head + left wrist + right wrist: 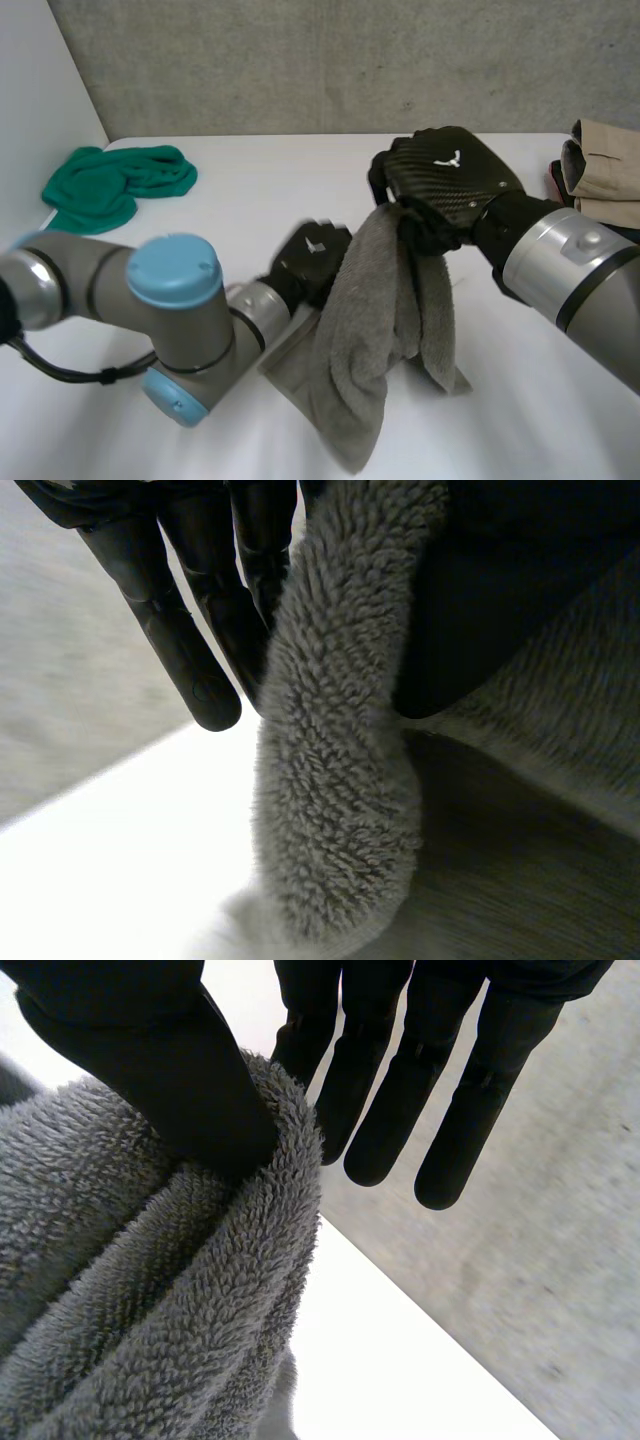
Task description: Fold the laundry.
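A grey fluffy towel (370,340) hangs in folds above the white table (270,190), its lower end resting on the tabletop. My right hand (450,175) holds it up by its top edge; in the right wrist view the thumb (150,1070) presses a fold of the towel (150,1300) against the straight fingers. My left hand (312,255) is lower, at the towel's left edge. In the left wrist view a thick roll of towel (340,780) is pinched between the straight fingers (200,650) and the thumb.
A crumpled green cloth (115,185) lies at the back left of the table. A stack of folded beige and dark clothes (605,165) sits at the right edge. A grey wall runs behind the table.
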Tool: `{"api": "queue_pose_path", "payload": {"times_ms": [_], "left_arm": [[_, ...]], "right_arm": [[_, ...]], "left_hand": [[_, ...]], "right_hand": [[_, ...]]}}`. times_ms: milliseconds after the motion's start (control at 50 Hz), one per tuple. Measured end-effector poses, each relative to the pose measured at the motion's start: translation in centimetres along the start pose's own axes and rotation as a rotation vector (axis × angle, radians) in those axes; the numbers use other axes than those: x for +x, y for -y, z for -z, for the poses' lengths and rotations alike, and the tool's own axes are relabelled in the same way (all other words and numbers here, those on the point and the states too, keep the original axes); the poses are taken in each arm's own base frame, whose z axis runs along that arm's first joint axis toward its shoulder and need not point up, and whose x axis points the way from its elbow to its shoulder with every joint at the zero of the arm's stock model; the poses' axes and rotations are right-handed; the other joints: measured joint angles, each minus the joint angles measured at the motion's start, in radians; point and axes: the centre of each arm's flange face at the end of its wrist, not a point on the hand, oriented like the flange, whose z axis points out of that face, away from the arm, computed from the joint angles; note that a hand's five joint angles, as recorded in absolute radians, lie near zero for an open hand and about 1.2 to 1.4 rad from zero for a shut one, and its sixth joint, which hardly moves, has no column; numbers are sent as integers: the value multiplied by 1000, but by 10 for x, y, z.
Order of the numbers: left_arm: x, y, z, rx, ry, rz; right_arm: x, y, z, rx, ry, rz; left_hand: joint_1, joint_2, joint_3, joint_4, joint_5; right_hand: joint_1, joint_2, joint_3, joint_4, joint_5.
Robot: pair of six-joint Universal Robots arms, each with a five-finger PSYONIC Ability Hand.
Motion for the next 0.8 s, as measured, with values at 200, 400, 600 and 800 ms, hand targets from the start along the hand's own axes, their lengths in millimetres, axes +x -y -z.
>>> {"api": "queue_pose_path", "payload": {"times_ms": [200,400,600,800], "left_arm": [[-39,89,45,168,202,-46],[-28,121,94,254,162,-83],[-30,101,106,161,221,-225],[-45,95,107,97,322,-332]], "right_arm": [[63,-6,-34,-8,-161,58],[93,5,-106,153,-177,137],[9,-31,-164,225,-48,125],[28,-30,-113,-89,-304,20]], "left_hand": [[0,0,0,0,0],[0,3,2,0,0],[0,3,4,4,16],[0,4,5,4,17]], "right_hand": [[10,0,5,1,0],[70,10,5,2,0],[-859,-963,-975,-983,-942],[-859,-964,-975,-985,-942]]}}
